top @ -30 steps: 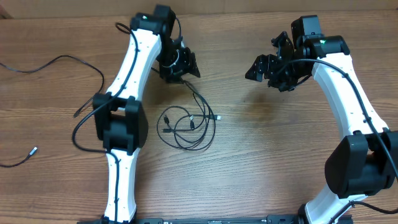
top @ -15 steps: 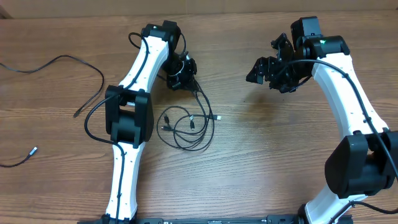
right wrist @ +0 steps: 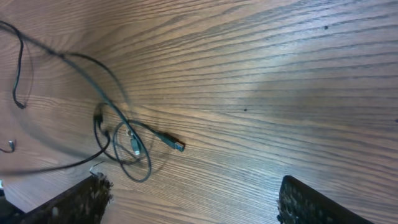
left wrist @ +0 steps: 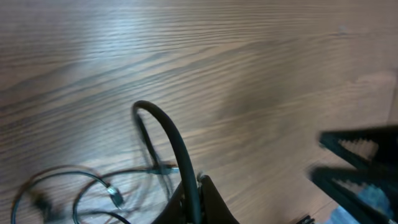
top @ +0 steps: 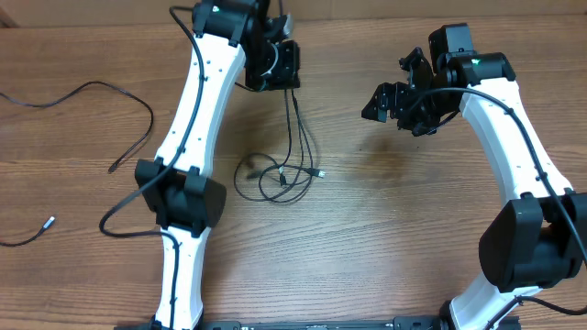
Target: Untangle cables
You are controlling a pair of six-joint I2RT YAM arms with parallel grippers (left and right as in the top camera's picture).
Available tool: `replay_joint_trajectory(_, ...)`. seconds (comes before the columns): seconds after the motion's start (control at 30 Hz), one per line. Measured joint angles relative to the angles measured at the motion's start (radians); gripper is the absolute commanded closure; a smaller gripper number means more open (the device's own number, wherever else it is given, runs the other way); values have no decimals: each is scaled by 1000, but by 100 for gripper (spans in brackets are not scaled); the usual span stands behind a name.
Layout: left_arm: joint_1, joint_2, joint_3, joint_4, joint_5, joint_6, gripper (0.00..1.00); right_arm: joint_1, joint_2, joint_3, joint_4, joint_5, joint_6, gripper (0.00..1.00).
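A tangle of thin black cables (top: pixel 275 179) lies mid-table, with a small plug (top: pixel 320 173) sticking out on its right. Three strands rise from it to my left gripper (top: pixel 280 69), which is lifted near the far edge. In the left wrist view that gripper (left wrist: pixel 194 188) is shut on a black cable (left wrist: pixel 168 134) looping up from the tangle (left wrist: pixel 93 186). My right gripper (top: pixel 396 103) hovers open to the right of the tangle. Its fingers (right wrist: pixel 74 202) stand wide apart with nothing between them, and the tangle (right wrist: pixel 124 146) shows ahead on the left.
A separate long black cable (top: pixel 101 92) curves across the far left of the wooden table (top: pixel 385 220). Another cable end with a silvery plug (top: pixel 37 229) lies at the left edge. The right arm's fingers (left wrist: pixel 360 168) show at the right of the left wrist view.
My left gripper has shut on a cable and risen toward the far edge, pulling strands up so the coil has stretched and shrunk. The right gripper has stayed in place.
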Motion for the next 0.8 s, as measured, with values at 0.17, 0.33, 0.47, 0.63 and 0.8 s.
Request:
replay_joint_trajectory(0.17,-48,-28,7,26,-66,14,96,24,0,0,42,-196,0,14)
replay_joint_trajectory(0.33,-45,-27,7,33,-95,15,96,76,0,-1,97,-259,0,14)
replay_joint_trajectory(0.47,-29,-39,6,59,-104,16,96,122,0,-1,89,-205,5,14)
replay_joint_trajectory(0.63,2,-166,3,131,-114,18,96,164,0,-1,93,-121,52,14)
replay_joint_trajectory(0.8,18,-472,12,184,-121,18,96,180,0,-1,122,-38,167,15)
